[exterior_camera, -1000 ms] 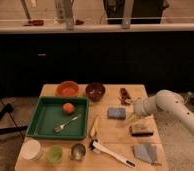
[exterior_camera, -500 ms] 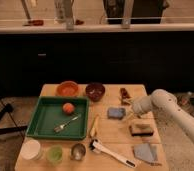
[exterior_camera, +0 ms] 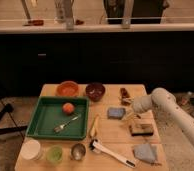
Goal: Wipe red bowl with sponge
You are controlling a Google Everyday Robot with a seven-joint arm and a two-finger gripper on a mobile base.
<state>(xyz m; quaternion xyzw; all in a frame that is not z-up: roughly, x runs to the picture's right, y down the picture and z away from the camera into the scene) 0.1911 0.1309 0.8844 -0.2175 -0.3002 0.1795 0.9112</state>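
Note:
A dark red bowl (exterior_camera: 95, 91) stands at the back of the wooden table (exterior_camera: 110, 137), next to an orange-red bowl (exterior_camera: 67, 89). A blue-grey sponge (exterior_camera: 116, 113) lies flat right of the table's middle. My gripper (exterior_camera: 129, 118), on the white arm (exterior_camera: 162, 107) reaching in from the right, hangs just right of the sponge, close to its edge. A brown block with a dark base (exterior_camera: 141, 130) lies just in front of and to the right of the gripper.
A green tray (exterior_camera: 44, 125) at the left holds an orange fruit (exterior_camera: 68, 108) and a fork (exterior_camera: 66, 124). A banana (exterior_camera: 94, 126), a white-handled brush (exterior_camera: 112, 154), a grey cloth (exterior_camera: 145, 152), three cups along the front edge and a small brown item (exterior_camera: 125, 94) also lie on the table.
My arm has moved left, slightly back and down, toward the blue-grey sponge. Nothing on the table has moved.

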